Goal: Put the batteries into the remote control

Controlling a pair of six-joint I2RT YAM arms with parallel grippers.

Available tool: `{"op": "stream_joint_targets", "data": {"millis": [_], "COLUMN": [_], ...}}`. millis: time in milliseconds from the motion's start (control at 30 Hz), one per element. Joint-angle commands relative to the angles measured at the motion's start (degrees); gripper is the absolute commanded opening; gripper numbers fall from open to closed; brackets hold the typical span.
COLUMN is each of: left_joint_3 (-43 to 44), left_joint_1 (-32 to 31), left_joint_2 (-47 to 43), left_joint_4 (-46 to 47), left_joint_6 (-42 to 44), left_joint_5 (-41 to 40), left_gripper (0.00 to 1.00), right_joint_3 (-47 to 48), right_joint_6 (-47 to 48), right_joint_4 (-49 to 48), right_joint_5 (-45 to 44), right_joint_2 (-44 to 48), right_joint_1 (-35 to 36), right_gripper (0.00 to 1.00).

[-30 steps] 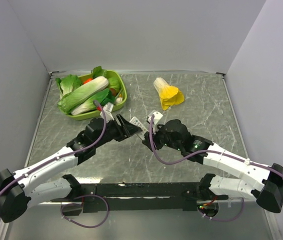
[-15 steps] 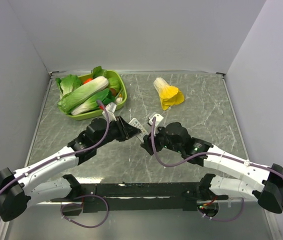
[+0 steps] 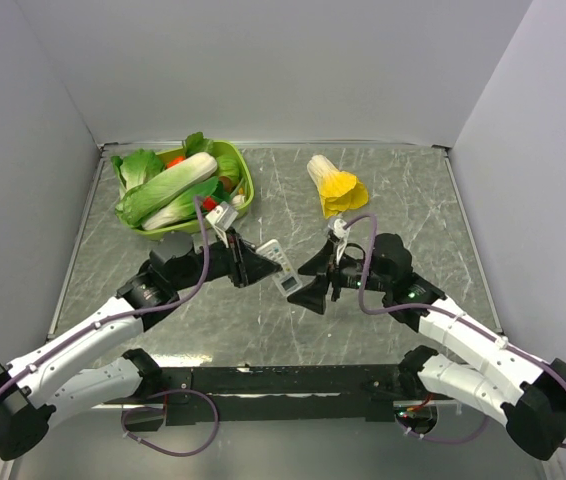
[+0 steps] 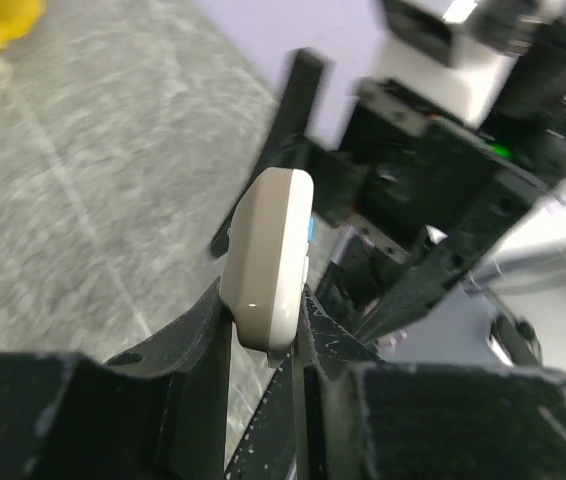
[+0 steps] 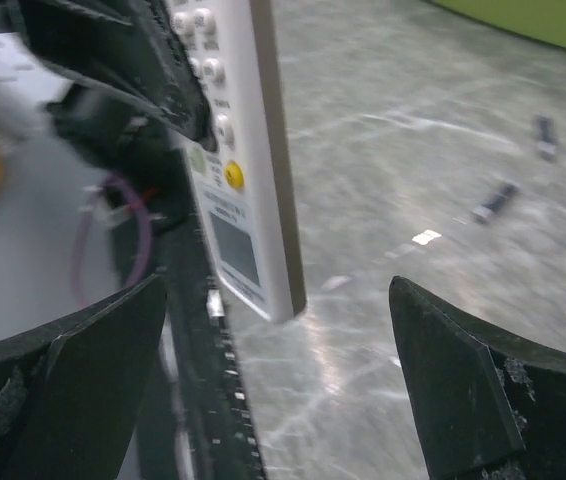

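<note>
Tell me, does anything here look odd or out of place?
Two things. The yellow toy cabbage lies alone on the table, while the other vegetables sit in the green basket. And both batteries lie loose and apart on the table, while the remote control is held in the left gripper.

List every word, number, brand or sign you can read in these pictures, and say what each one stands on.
No text can be read in any view.
Remote control: fine print on its white front below the yellow button, too blurred to read.
I can make out no other lettering.
</note>
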State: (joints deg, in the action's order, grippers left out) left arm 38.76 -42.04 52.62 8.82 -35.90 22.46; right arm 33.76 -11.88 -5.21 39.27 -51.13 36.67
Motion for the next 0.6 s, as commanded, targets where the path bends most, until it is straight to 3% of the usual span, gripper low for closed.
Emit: {"op": "stream_joint_targets", "data": {"millis": [0, 167, 467, 533, 567], "left_joint_3": [3.95, 4.39, 5.62, 5.71, 5.71], "left_joint_1": [0.21, 0.21, 0.21, 0.21, 0.21], "left_joint_2": [-0.77, -0.24, 1.70, 1.35, 1.17], "left_joint_4": [5.41, 7.52, 9.90, 9.29, 8.76], "left_joint_6": [5.22, 5.66, 5.58, 5.93, 6.10], "left_joint_5": [12.16, 15.86, 20.61, 20.09, 19.65], "left_gripper": [0.01, 0.01, 0.01, 0.02, 0.08], "right_joint_3": [-1.15, -0.89, -1.07, -1.06, -1.06], "right_joint_6": [-4.37, -5.88, -7.37, -7.02, -6.76], "right_joint_4": [-10.77, -13.95, -16.94, -16.32, -16.06], "right_joint_5": [13.64, 16.90, 19.01, 18.22, 17.87], "right_joint_2": [-1.42, -1.69, -2.30, -2.04, -1.52], "right_joint_1": [-0.63, -0.54, -0.63, -0.63, -0.63], "right_gripper": [0.98, 0.85, 0.48, 0.32, 0.19]}}
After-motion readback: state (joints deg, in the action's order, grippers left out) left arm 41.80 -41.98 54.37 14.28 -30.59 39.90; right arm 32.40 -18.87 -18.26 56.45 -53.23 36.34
